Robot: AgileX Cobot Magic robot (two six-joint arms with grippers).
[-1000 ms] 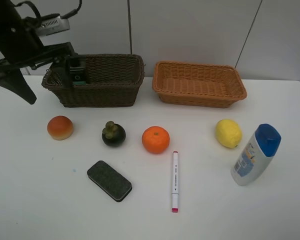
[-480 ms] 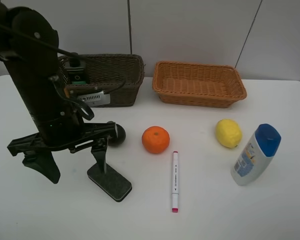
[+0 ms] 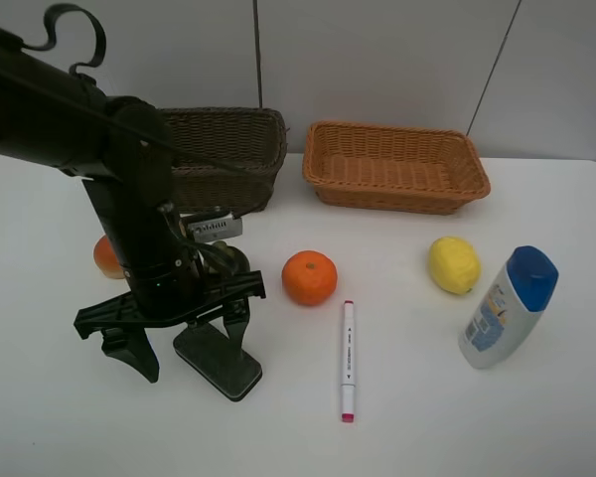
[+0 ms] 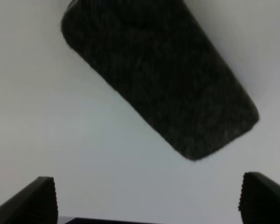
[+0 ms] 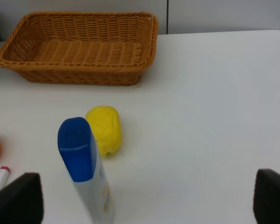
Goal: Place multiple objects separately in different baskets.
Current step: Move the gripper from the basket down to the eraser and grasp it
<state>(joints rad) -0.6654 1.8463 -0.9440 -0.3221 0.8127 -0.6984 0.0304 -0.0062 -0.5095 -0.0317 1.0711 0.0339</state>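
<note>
The white desk carried everything. My left arm took up most of the left side, reaching down in front of the dark brown basket, which sat at the back. The light tan basket stood just beside it on the right, and as far as I could see it had nothing in it.

My left end effector was spread wide and pointing down at the desk, one finger on each side of the black eraser. It had hold of nothing. The wrist cam showed the eraser lying flat at an angle, with both fingertips apart from it.

My right end effector was wide open too and gripping nothing, hanging back from the blue-capped bottle.

That bottle stood on the right side, leaning a bit. The orange sat mid-desk and the lemon was near the bottle. The peach was half hidden behind my left arm. The marker lay pink tip toward the front edge, just below the orange.
</note>
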